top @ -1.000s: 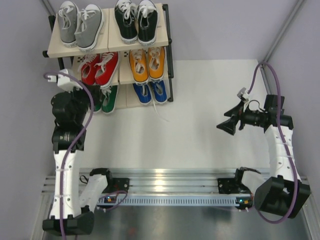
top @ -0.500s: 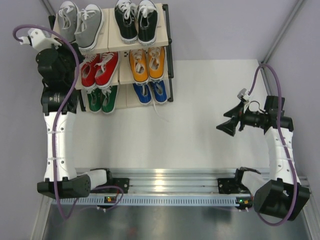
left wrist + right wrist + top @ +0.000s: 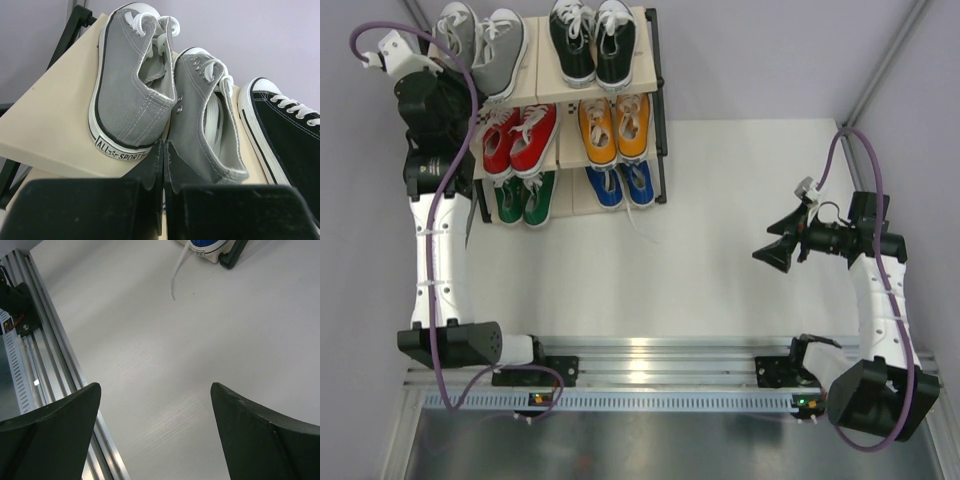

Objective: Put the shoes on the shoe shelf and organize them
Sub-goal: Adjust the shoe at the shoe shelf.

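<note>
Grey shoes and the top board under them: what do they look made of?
Grey shoes: woven canvas, matte, with visible weave and stitching. The white sole band looks like smooth rubber. Top board: pale beige, matte, probably wood or laminate; no grain shows.

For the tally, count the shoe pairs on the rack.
6. Top: grey pair, black pair. Middle: red pair, orange pair. Bottom: green pair, blue pair, both partly hidden.

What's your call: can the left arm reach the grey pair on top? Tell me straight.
Probably yes: the left gripper sits right at the heels of the grey pair on the top board, nothing between; its shut jaws would need opening first.
</note>
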`<state>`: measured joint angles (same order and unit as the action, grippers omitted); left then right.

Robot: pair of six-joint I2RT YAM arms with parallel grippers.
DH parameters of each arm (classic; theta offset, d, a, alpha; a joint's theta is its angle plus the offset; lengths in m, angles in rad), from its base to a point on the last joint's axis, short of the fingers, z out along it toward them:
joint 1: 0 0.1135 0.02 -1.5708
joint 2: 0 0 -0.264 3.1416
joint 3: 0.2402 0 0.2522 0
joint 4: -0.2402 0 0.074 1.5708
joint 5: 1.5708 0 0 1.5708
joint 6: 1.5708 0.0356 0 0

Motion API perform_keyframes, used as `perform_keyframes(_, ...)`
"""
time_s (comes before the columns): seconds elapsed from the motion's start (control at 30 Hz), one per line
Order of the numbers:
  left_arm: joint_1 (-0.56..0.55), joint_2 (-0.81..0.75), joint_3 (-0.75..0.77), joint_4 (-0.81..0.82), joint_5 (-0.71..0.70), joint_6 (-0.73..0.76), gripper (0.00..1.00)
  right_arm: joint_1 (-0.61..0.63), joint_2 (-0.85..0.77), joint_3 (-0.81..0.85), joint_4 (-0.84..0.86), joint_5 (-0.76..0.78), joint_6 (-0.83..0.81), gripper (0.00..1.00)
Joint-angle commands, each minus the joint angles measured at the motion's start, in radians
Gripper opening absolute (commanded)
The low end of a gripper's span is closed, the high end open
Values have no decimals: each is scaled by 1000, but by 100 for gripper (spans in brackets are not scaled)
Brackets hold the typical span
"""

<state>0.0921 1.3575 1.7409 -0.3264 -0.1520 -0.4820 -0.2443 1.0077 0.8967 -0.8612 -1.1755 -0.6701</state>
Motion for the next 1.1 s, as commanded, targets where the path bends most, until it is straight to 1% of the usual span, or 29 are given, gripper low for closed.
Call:
perform_keyframes(0.0,1,26,46,-7,48,-17,0,-7,-20,8,4,-39,-22,91)
perform_keyframes(0.17,3,60,57,-5,75,-33,0,-7,-20,10,4,-36,-20,91)
perform_keyframes(0.3,3,75,69,-7,68,-33,0,-7,-23,8,5,-35,-20,91)
perform_keyframes(0.4,9,65,77,-7,60,-30,0,-7,-21,8,5,-35,-20,91)
perform_keyframes(0.57,15,3,94,-2,43,-1,0,-7,-21,7,5,-35,-20,91)
perform_keyframes(0.63,15,-14,101,7,19,9,0,-7,-20,7,5,-38,-20,91)
perform_keyframes(0.73,27,-12,118,3,-1,19,0,-7,-21,8,4,-39,-20,91)
perform_keyframes(0.93,89,29,138,-2,55,-47,6,-7,-29,8,-2,-42,-25,91)
perform_keyframes(0.97,93,35,141,0,77,-70,13,-7,-27,8,-4,-44,-26,91)
perform_keyframes(1.03,109,58,164,7,92,-87,18,-7,-29,8,-6,-46,-29,91)
perform_keyframes(1.07,110,66,164,6,92,-96,18,-7,-31,8,-7,-47,-29,91)
